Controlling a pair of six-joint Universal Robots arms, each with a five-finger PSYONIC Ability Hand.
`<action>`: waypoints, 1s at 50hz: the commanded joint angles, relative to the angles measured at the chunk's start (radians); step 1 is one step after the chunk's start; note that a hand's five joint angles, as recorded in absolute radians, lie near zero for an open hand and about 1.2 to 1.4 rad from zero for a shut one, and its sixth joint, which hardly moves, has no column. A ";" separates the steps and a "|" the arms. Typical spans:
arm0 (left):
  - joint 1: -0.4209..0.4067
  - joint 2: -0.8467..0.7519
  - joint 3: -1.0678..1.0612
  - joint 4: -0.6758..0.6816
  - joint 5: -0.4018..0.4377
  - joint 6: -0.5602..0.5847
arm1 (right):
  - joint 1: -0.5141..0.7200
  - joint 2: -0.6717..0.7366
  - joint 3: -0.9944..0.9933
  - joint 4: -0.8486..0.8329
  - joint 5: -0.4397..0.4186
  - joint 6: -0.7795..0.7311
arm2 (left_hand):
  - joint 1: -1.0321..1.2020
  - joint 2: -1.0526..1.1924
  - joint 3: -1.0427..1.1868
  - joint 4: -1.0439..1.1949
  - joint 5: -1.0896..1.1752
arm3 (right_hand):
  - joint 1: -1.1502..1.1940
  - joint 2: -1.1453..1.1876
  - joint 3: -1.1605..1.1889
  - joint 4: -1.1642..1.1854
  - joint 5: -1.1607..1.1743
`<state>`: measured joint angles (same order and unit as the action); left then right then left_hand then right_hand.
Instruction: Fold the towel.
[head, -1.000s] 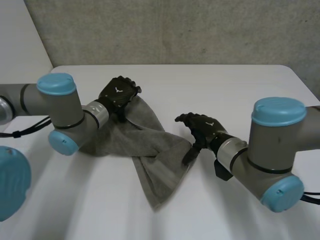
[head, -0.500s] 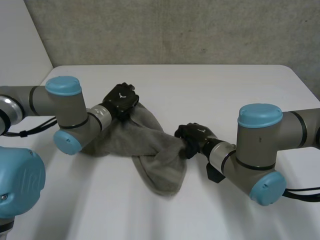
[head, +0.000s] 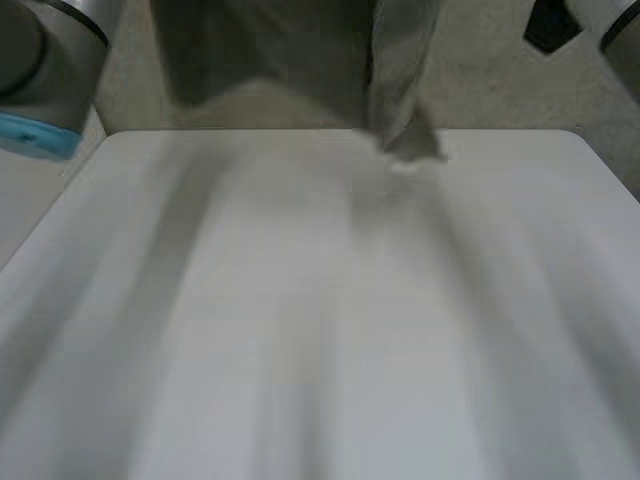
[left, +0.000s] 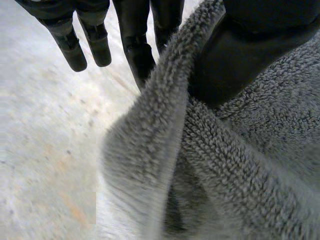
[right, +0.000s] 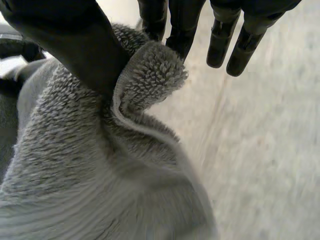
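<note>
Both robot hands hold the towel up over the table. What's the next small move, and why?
Probably draw the hands apart to spread the towel. The left robot hand and right robot hand each pinch it against the thumb, yet it hangs bunched in narrow folds above the table.

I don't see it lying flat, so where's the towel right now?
In the head view the towel hangs in the air over the table's far side, pinched by the left hand and the right hand.
</note>
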<state>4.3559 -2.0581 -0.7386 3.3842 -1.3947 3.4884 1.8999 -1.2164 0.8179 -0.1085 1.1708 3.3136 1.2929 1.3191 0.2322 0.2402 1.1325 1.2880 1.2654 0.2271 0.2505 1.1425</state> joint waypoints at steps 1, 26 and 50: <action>0.030 0.194 -0.432 0.078 0.072 -0.078 | 0.005 -0.134 0.403 -0.095 -0.112 -0.218 | 0.103 0.077 -0.058 -0.066 0.089 | 0.108 0.131 -0.053 -0.076 0.079; 0.040 0.072 -1.042 0.078 0.103 0.212 | -0.070 -0.077 1.012 -0.037 -0.008 -0.978 | -0.522 -0.548 -0.058 -0.066 -0.536 | -0.648 -0.625 -0.053 -0.076 -0.677; 0.010 0.110 -1.093 0.086 0.089 0.179 | -0.065 -0.048 0.819 0.177 -0.046 -0.675 | -0.689 -0.715 -0.058 -0.066 -0.703 | -0.992 -0.969 -0.053 -0.076 -1.021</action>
<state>4.3686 -1.9563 -1.8238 3.4709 -1.3057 3.6676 1.8255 -1.3290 1.7371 -0.0202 1.1626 2.6399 0.6441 0.6484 0.2322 0.2401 0.4433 0.3467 0.3451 0.2271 0.2505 0.1153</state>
